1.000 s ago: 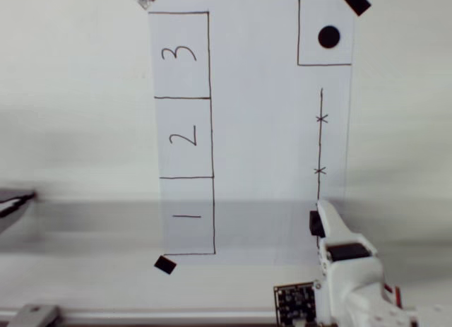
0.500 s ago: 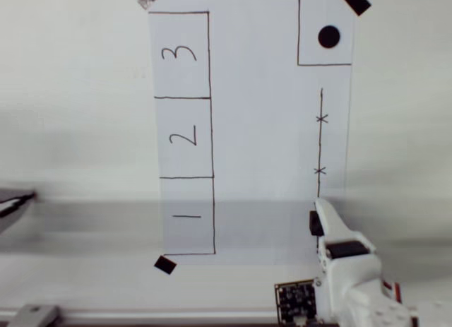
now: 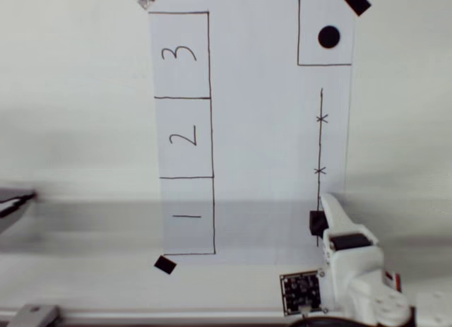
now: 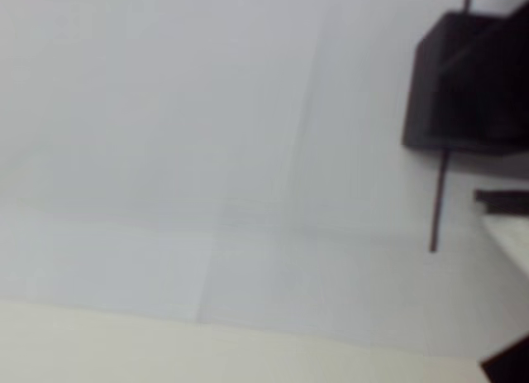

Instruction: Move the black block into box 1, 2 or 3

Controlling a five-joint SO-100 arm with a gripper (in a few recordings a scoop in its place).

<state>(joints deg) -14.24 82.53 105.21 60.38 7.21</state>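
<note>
White paper [image 3: 261, 129] carries hand-drawn pen boxes numbered "3", "2" and "1" [image 3: 188, 216], the last well to the left of the end effector [image 3: 326, 217] in the overhead view. Matte and cube-shaped, the black block [image 3: 317, 222] touches its white finger; I cannot tell whether it is pinched.

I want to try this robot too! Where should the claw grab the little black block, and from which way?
Probably by two opposite flat sides of the black block, coming down from above. It is a small cube sitting flat on the paper with free space around it, so the sides are easy to pinch. The gripper is right beside it in the overhead view.
</note>
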